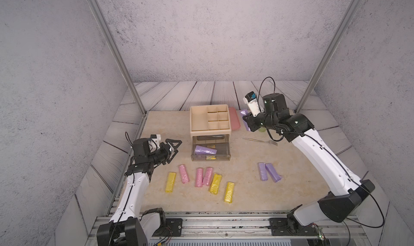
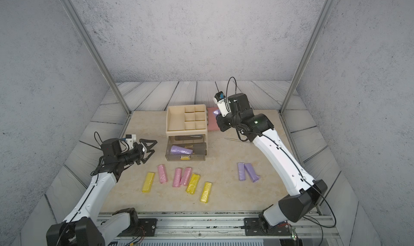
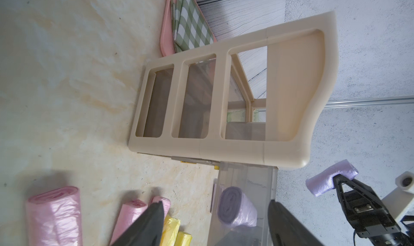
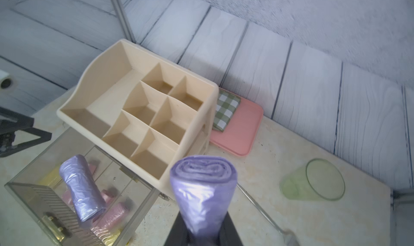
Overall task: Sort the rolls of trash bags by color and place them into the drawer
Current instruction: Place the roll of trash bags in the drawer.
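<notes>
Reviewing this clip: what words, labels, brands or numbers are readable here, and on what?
None readable.
Right wrist camera housing: tiny dark marking, too small to read.
Held purple roll, beige organizer, drawer: no print seen.

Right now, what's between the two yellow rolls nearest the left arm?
Three pink ones, in both top views: a lone pink roll by the leftmost yellow roll, then the middle pink roll and third pink roll beside the other yellow roll.
</notes>
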Available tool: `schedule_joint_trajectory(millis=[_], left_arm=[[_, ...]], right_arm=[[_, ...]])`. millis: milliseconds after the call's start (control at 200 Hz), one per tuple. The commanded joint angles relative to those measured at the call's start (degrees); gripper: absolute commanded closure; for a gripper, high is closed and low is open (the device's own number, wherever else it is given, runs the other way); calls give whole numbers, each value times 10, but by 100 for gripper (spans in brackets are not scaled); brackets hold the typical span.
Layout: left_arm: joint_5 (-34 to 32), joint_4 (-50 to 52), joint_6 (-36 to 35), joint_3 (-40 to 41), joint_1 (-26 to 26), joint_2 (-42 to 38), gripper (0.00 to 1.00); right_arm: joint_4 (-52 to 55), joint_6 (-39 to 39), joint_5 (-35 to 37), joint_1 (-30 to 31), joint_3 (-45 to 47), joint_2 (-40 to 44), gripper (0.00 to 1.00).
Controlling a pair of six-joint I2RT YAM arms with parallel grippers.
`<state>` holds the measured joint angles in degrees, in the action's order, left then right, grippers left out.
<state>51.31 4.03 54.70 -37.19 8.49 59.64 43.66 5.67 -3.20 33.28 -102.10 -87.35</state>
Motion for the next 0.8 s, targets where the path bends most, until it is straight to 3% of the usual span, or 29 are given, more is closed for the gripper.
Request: schedule_joint_trajectory(millis=[0, 295, 525, 796], left_arm=[[13, -14, 5, -7, -3, -10, 21], [8, -33, 24, 27, -2, -22, 21], [5, -18, 14, 22, -2, -25, 21], [6, -18, 12, 23, -2, -22, 21]], right_arm=[[43, 121, -29, 48, -40, -60, 83], [115, 260, -21, 131, -156, -167, 82], [184, 285, -9, 169, -234, -253, 79], [188, 300, 12, 180, -238, -286, 72]])
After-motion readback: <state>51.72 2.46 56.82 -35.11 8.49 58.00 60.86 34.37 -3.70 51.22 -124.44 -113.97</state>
